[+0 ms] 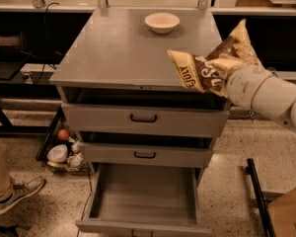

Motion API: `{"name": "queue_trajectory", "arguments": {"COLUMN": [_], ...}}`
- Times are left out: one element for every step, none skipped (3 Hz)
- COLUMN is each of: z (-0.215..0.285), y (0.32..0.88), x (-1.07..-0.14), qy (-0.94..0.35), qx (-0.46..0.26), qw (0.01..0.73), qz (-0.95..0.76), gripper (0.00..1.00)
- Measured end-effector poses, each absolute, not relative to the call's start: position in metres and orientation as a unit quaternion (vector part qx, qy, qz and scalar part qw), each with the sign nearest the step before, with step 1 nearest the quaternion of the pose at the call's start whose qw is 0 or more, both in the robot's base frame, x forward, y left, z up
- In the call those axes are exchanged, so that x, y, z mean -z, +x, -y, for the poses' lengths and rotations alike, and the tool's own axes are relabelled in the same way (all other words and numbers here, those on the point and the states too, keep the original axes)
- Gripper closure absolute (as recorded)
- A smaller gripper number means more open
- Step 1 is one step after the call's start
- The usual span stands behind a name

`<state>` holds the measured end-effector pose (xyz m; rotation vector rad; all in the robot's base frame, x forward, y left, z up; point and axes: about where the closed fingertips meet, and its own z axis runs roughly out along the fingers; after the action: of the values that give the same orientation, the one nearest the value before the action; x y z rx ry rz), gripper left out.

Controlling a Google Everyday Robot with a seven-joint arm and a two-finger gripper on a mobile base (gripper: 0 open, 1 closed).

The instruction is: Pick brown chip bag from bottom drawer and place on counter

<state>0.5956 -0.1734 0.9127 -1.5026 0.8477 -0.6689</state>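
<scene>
The claw (228, 74) grips the brown chip bag (200, 72) tight, up in the air over the right front edge of the bench (118, 48). The bottom drawer (145, 195) is pulled open.

Dim, warm light from above puts a soft sheen on the worktop (118, 53) left of the gripper (223, 68), which clasps the brown chip bag (197, 74) at its right edge. Below the gripper, deep shadow fills the drawer gaps (138, 98).

Jaws with chip bag (206, 72) at counter (118, 53)
</scene>
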Motion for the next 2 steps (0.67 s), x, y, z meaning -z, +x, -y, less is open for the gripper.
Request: {"name": "queue_trajectory", "arguments": {"z": [0.162, 0.144], "y": [0.63, 0.671], "x": [-0.927, -0.938], "qy": [-0.645, -0.625], "qx": [0.288, 0.276], "qw": [0.612, 0.629], "qz": [-0.355, -0.37], "gripper": [1.0, 1.0]}}
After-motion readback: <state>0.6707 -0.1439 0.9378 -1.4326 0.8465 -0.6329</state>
